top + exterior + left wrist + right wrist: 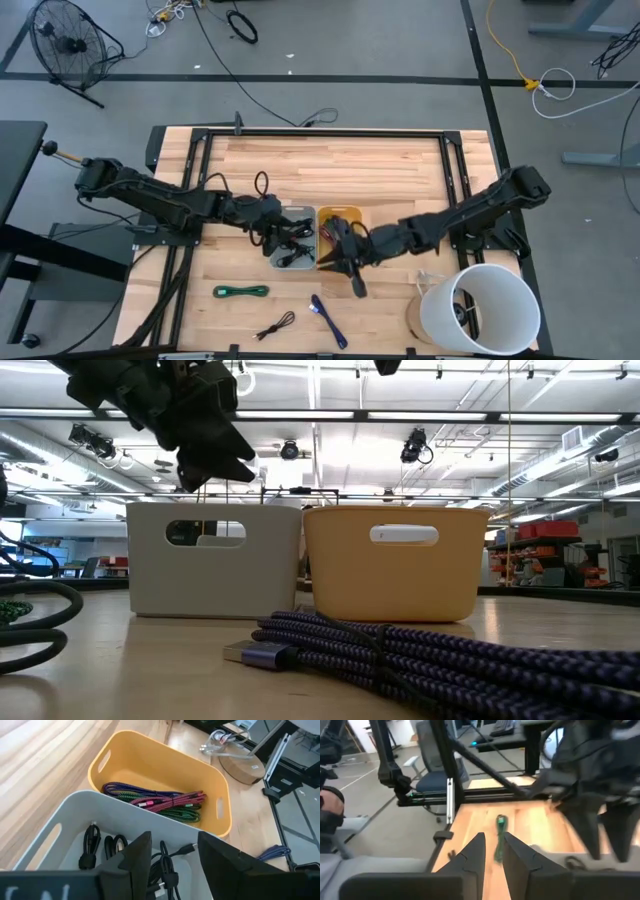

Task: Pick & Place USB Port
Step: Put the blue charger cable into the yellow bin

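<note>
A grey bin [292, 243] holding black cables [167, 870] stands beside a yellow bin [340, 225] holding coloured braided cables [160, 800]. My left gripper [172, 862] is open and empty just above the grey bin; it also shows in the low view [195, 430]. My right gripper [347, 272] hovers over the yellow bin's near side. Its fingers [493, 852] stand a narrow gap apart with nothing between them. A purple braided USB cable [420, 655] lies on the table near the front edge, its metal plug [250, 652] resting on the wood.
A coiled green cable [241, 291], a black cable [275, 325] and the purple cable [328, 320] lie on the near half of the table. A white cylinder [482, 308] stands at the near right corner. The wood on the far half [330, 165] is bare.
</note>
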`<state>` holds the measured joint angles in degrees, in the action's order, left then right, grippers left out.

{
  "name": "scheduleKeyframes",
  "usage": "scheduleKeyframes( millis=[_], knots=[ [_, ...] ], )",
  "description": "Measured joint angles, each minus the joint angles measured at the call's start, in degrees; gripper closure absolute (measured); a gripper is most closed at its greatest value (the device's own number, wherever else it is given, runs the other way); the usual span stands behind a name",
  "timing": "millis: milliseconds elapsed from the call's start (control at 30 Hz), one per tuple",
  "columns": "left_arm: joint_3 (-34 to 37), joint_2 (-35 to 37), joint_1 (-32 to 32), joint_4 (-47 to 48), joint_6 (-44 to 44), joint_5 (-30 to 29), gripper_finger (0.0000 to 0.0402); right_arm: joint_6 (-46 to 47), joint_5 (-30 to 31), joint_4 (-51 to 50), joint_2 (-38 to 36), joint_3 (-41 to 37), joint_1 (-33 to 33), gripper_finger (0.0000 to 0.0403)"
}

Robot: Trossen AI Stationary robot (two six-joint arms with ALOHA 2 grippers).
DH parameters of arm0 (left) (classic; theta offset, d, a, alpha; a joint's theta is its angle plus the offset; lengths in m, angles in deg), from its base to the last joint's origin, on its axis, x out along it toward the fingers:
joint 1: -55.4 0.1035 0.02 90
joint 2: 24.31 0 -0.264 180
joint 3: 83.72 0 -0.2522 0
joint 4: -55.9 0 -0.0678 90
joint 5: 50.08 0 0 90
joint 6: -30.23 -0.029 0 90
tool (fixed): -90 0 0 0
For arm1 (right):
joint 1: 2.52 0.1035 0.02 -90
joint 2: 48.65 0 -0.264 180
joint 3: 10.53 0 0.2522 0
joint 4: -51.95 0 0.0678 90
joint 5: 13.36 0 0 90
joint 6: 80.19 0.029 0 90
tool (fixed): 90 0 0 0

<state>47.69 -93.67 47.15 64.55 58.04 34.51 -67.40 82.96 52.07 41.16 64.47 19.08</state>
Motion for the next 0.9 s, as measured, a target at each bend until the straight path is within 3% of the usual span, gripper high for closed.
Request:
scheduleKeyframes(
  millis=[200, 633, 900],
  knots=[
    [0.00, 0.00, 0.04, -0.30, -0.02, -1.01, 0.0235, 1.74, -0.15, 1.14, 4.12, -0.01, 1.89, 0.0337],
    [-0.02, 0.00, 0.04, -0.34, -0.09, -1.01, 0.0234, 10.75, -7.85, 3.14, 11.36, -0.02, 3.90, 0.0336],
    [-0.04, 0.00, 0.04, -0.35, -0.09, -1.01, 0.0234, 12.08, -8.59, 4.87, 14.12, -0.02, 5.16, 0.0315]
  ],
)
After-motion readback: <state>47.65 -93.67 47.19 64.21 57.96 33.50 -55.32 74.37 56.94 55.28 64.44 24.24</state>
